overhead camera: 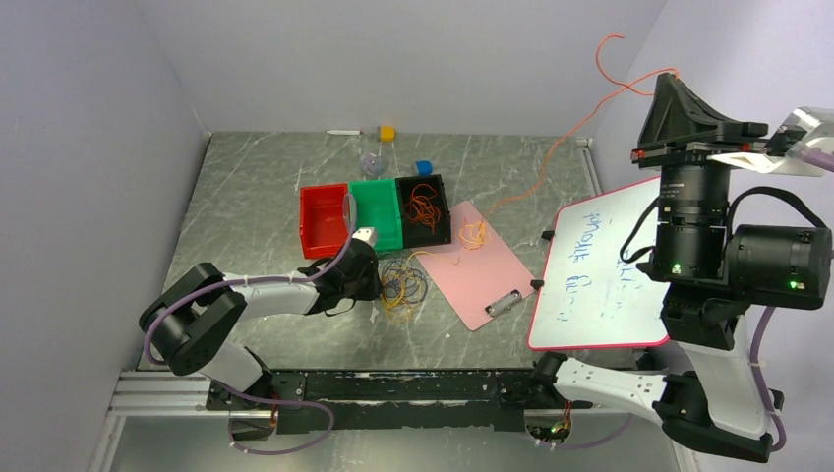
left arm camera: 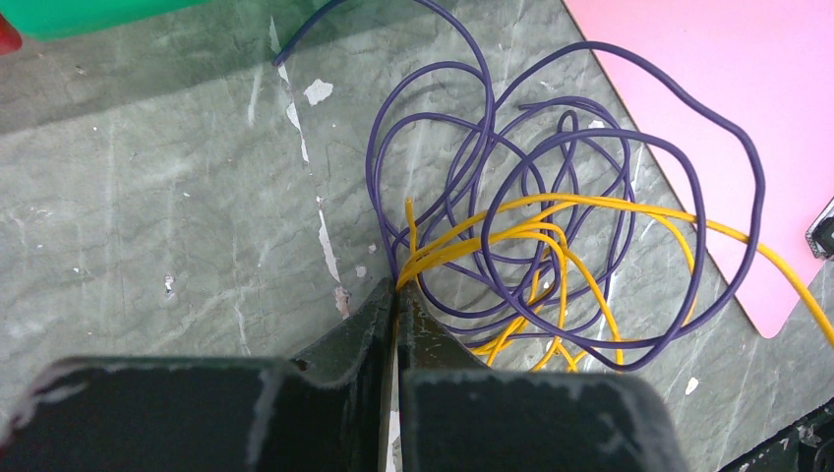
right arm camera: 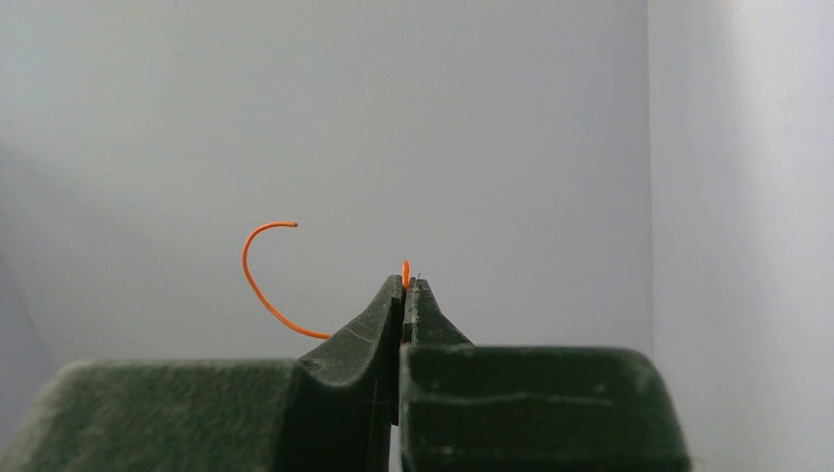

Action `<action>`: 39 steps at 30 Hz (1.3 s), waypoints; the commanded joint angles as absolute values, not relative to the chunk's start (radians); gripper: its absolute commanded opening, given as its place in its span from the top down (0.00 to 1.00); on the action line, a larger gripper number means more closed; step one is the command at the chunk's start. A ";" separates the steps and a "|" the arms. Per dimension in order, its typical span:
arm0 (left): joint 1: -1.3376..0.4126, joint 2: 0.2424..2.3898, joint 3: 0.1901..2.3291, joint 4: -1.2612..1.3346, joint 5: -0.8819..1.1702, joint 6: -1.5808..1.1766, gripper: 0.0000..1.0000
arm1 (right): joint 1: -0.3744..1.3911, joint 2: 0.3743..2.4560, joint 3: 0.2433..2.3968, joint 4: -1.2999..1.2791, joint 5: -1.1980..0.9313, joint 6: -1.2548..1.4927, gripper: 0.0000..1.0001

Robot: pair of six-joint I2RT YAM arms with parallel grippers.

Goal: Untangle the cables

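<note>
We see a scuffed grey table (overhead camera: pixel 246 197) between pale walls (overhead camera: pixel 89 147). On it, purple cables (left arm camera: pixel 551 187) tangle with a yellow cable (left arm camera: pixel 462 246) pinched by our left gripper (left arm camera: pixel 396 290); our right gripper (right arm camera: pixel 405 285) clamps an orange cable (right arm camera: pixel 244 264) aloft.

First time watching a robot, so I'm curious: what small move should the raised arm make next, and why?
Probably lift a little higher. The right gripper pinches the orange cable, whose lower end lies looped on the pink clipboard, while the left gripper pins the yellow cable in the tangle below.
</note>
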State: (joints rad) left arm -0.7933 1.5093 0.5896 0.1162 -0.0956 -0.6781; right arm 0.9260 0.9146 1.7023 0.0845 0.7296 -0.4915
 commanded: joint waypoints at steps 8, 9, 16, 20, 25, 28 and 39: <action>-0.790 1.542 0.554 -0.008 -0.107 -0.675 0.93 | 0.928 0.871 1.729 0.178 0.795 -0.646 1.00; -0.790 1.541 0.552 -0.012 -0.109 -0.675 0.93 | 0.927 0.866 1.728 0.184 0.801 -0.653 1.00; -0.791 1.466 0.537 -0.031 -0.127 -0.665 0.93 | 0.928 0.861 1.715 0.097 0.773 -0.588 1.00; -0.791 1.303 0.509 -0.050 -0.158 -0.659 0.89 | 0.929 0.874 1.694 -0.033 0.749 -0.482 1.00; -0.791 1.071 0.490 -0.121 -0.210 -0.631 0.74 | 0.929 0.891 1.651 -0.189 0.663 -0.293 1.00; -0.790 0.959 0.496 -0.177 -0.251 -0.615 0.61 | 0.928 0.892 1.595 -0.218 0.591 -0.204 1.00; -0.791 0.784 0.560 -0.135 -0.169 -0.509 0.27 | 0.929 0.937 1.417 -0.209 0.459 0.053 1.00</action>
